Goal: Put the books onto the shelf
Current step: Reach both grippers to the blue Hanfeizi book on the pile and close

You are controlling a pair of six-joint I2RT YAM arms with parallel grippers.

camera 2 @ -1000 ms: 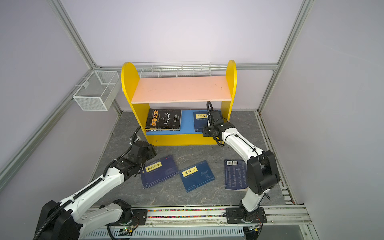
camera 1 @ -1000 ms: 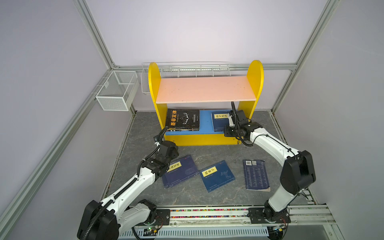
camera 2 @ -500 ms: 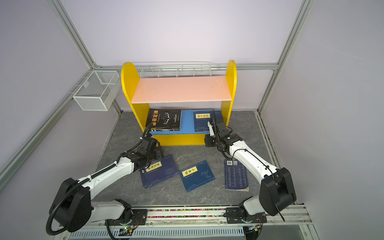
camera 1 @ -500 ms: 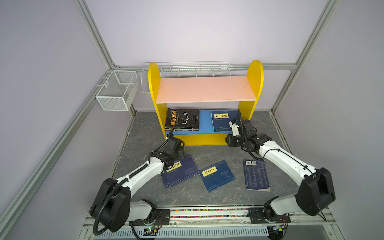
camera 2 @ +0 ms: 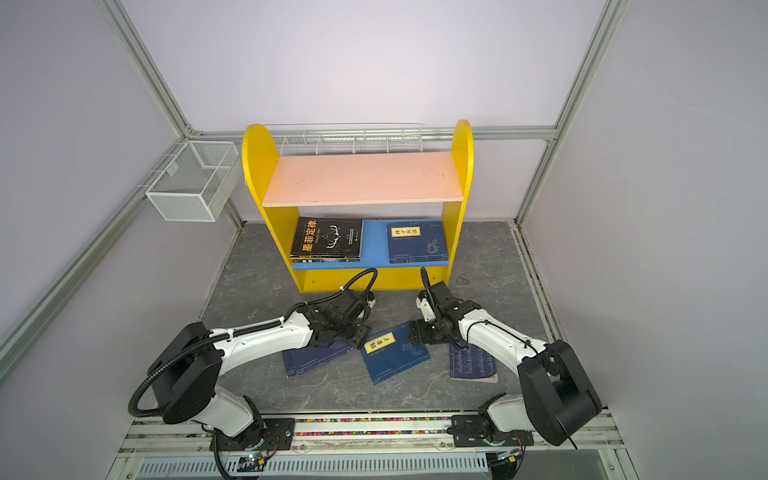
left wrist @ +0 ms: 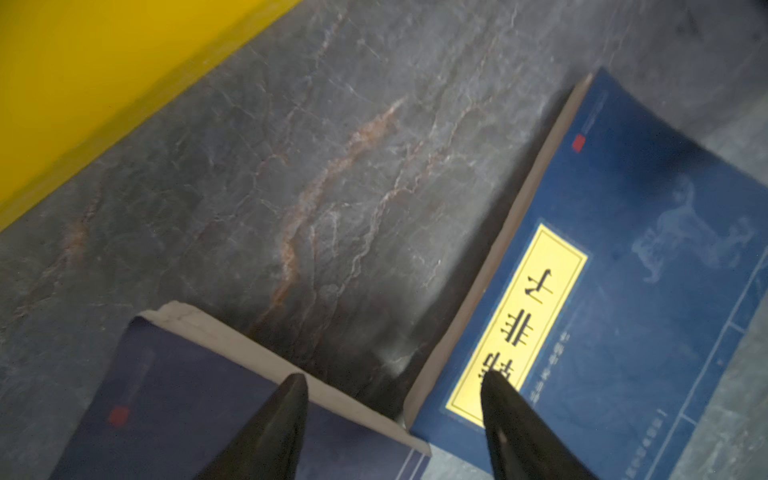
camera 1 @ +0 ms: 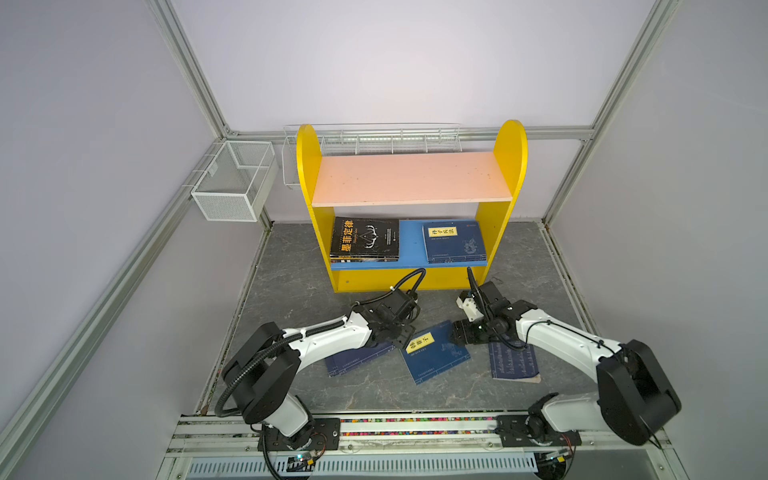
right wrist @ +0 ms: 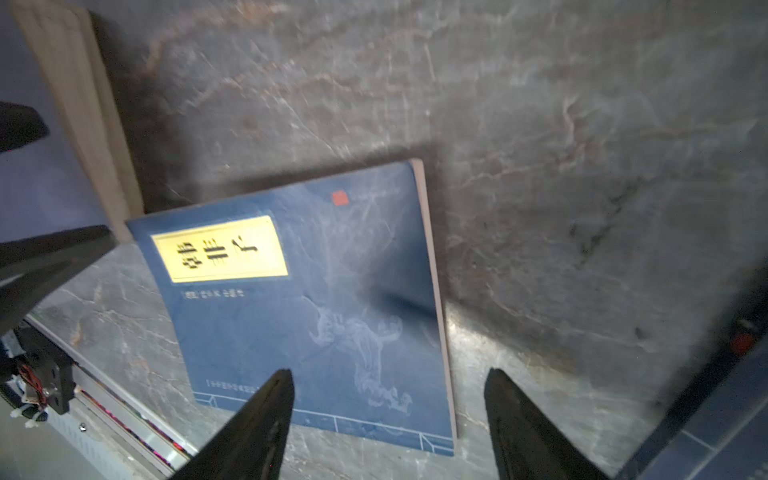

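Navy blue paperback books, three of them, lie flat on the grey marbled tabletop (camera 1: 291, 291), at six o'clock from the small yellow wooden shelf (camera 1: 308, 166). The left gripper (left wrist: 390, 378) hangs with its fingers partly apart and empty, one tip over the left book (camera 1: 357, 359) and the other over the middle book (camera 1: 436, 353). The right gripper (right wrist: 388, 374), spread wide and empty, hovers at the middle book's two o'clock corner. The right book (camera 1: 513, 361) lies under that arm. On the shelf's blue lower board (camera 1: 411, 245), a black yellow-titled book (camera 1: 365, 239) sits at nine o'clock and a navy yellow-labelled book (camera 1: 455, 243) at three.
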